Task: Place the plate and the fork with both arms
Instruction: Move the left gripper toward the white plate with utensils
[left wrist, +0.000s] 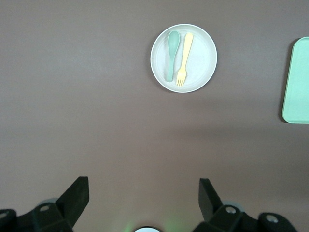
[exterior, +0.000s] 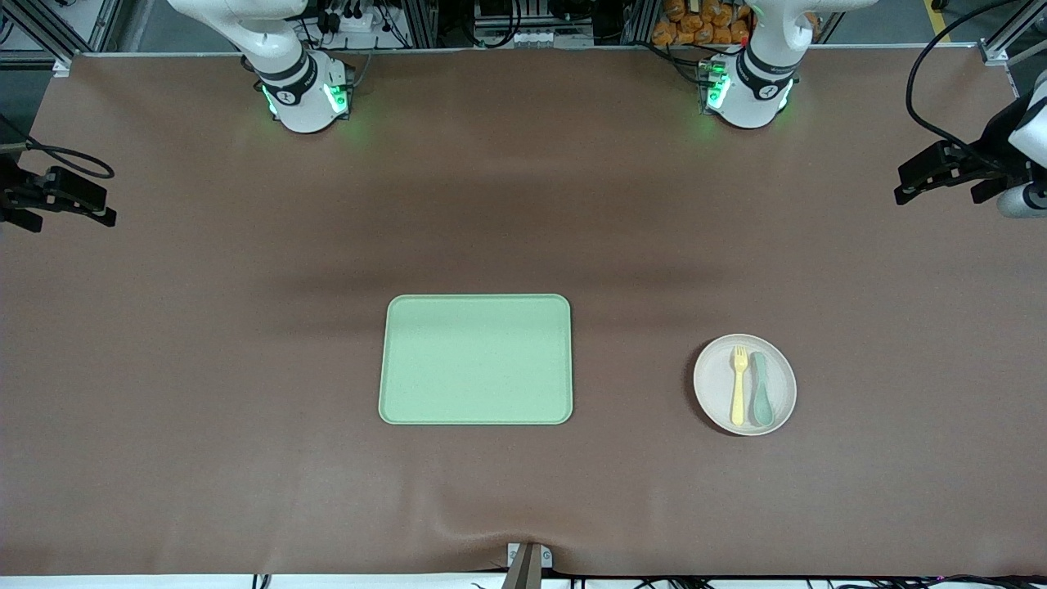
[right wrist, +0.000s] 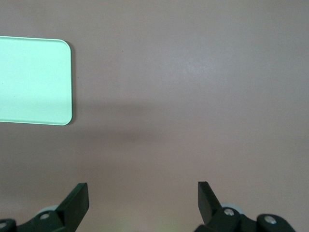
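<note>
The pale round plate (exterior: 718, 384) lies on the brown table toward the left arm's end, beside the tray. On it lie the yellow fork (exterior: 739, 386) and a teal spoon (exterior: 762, 391), side by side. In the left wrist view the plate (left wrist: 205, 58) with the fork (left wrist: 183, 59) shows well below and ahead of my left gripper (left wrist: 144, 191), which is open and holds nothing. My right gripper (right wrist: 143, 191) is also open and empty, high over bare table. Both hands show in the front view; the arm bases (exterior: 748, 94) (exterior: 303, 94) do too.
A rectangular light-green tray (exterior: 475, 360) lies mid-table with nothing on it; its edge shows in both wrist views (left wrist: 297, 82) (right wrist: 34, 79). My black grippers with cables reach in at both table ends (exterior: 57, 196) (exterior: 941, 172).
</note>
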`<control>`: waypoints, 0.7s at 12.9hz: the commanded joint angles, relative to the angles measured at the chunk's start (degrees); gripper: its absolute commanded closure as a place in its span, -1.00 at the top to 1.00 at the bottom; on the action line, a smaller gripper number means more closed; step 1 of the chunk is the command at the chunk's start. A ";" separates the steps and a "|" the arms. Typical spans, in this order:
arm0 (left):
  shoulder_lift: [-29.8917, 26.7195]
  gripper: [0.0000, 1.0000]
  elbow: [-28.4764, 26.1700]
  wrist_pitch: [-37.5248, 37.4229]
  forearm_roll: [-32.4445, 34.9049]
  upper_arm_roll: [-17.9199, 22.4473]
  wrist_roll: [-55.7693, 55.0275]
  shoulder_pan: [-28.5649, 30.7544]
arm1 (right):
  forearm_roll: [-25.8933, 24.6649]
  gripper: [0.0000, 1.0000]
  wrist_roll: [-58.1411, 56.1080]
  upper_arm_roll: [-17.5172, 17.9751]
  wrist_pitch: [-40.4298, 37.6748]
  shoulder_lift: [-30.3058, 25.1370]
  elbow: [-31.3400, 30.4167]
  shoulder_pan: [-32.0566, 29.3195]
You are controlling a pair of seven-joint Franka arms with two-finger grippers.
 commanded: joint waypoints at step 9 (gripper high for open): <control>8.50 1.00 2.41 3.66 0.29 -0.34 1.54 2.95 | -0.71 1.00 -0.31 0.13 -0.07 -0.95 -0.38 0.19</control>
